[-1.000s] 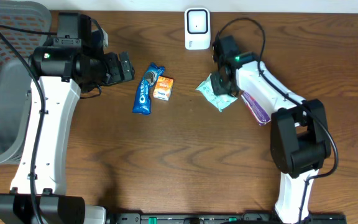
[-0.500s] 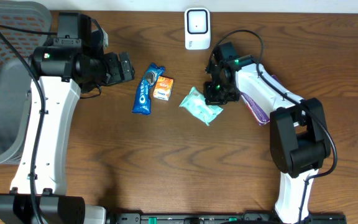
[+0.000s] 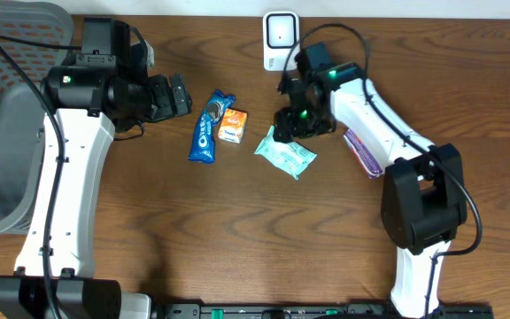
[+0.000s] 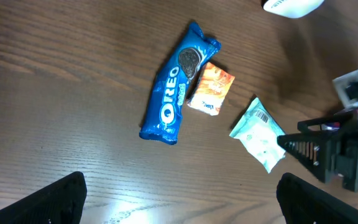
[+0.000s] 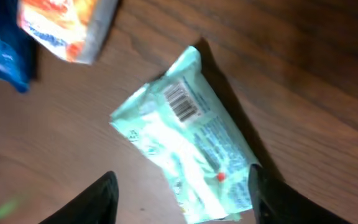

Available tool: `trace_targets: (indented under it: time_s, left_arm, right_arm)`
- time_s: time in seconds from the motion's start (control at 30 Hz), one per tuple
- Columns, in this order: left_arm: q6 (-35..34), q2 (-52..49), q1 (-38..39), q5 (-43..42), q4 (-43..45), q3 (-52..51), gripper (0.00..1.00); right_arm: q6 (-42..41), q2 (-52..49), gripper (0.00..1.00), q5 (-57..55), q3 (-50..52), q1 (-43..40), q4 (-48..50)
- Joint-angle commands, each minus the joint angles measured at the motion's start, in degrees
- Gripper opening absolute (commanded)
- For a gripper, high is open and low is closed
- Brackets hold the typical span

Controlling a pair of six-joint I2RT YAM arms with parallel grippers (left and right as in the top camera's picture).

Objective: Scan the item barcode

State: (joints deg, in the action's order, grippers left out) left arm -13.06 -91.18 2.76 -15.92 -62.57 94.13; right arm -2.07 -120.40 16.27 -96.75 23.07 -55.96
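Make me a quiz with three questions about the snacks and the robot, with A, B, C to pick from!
1. What lies right beside the blue Oreo pack? A a banana; B the orange packet; C a cup.
2. What colour is the barcode packet? A red; B black; C mint green.
3. What is the right gripper doing? A standing open above the barcode packet; B squeezing it; C lifting the Oreo pack.
Answers: 1 B, the orange packet sits right next to the Oreo pack. 2 C, its wrapper is pale mint green, barcode facing up. 3 A, the fingers are spread apart and the barcode packet lies flat on the table.
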Motion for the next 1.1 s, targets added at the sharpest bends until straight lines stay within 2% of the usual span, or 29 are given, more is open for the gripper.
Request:
trace_targets:
  time_s: [0.0, 0.1, 0.3, 0.47, 0.63, 0.67, 0.73, 0.8, 0.93, 0.97, 1.07]
  left_arm:
    - [0.57, -0.24, -0.24, 0.57, 0.0, -0.15, 0.98]
    - [0.57, -0.24, -0.24, 0.57, 0.0, -0.15, 0.98]
    - [0.57, -0.24, -0.24, 0.57, 0.0, -0.15, 0.98]
    - [0.57, -0.24, -0.24, 0.57, 0.0, -0.15, 0.98]
    - [0.57, -0.24, -0.24, 0.57, 0.0, -0.13, 0.98]
    - [0.57, -0.24, -0.24, 0.57, 0.0, -0.13, 0.98]
    - [0.57, -0.24, -0.24, 0.57, 0.0, -0.15, 0.98]
    - [0.57, -0.24, -0.24, 0.57, 0.0, -0.15, 0.98]
    - [0.57, -0.24, -0.24, 0.57, 0.0, -0.15, 0.98]
    - [0.57, -0.24, -0.24, 0.57, 0.0, -0.15, 0.98]
    - [0.57, -0.24, -0.24, 0.57, 0.0, -0.15, 0.98]
  right_arm:
    - [5.92, 0.9, 0.64, -8.76, 2.01, -0.04, 1.22]
    - [8.76, 0.76, 0.64, -6.49, 4.22, -1.29, 2.67]
    - [16.22, 0.46, 0.67, 7.13, 8.07, -5.09, 4.83]
    - [16.92, 0.39, 0.66, 13.57, 11.89, -5.88, 8.59]
    - [16.9, 0.37, 0.64, 13.94, 16.11, -5.77, 12.63]
    - [16.87, 0.37, 0.62, 13.97, 17.05, -5.77, 13.4]
    - [16.0, 0.37, 0.48, 14.01, 18.49, -5.77, 14.62]
    - [14.62, 0.37, 0.29, 14.01, 18.82, -5.86, 14.97]
    - [6.75, 0.52, 0.04, 14.01, 18.47, -6.21, 17.14]
    - [3.78, 0.52, 0.01, 14.01, 18.16, -6.29, 17.79]
    - [-8.46, 0.61, 0.01, 14.03, 17.4, -6.49, 21.14]
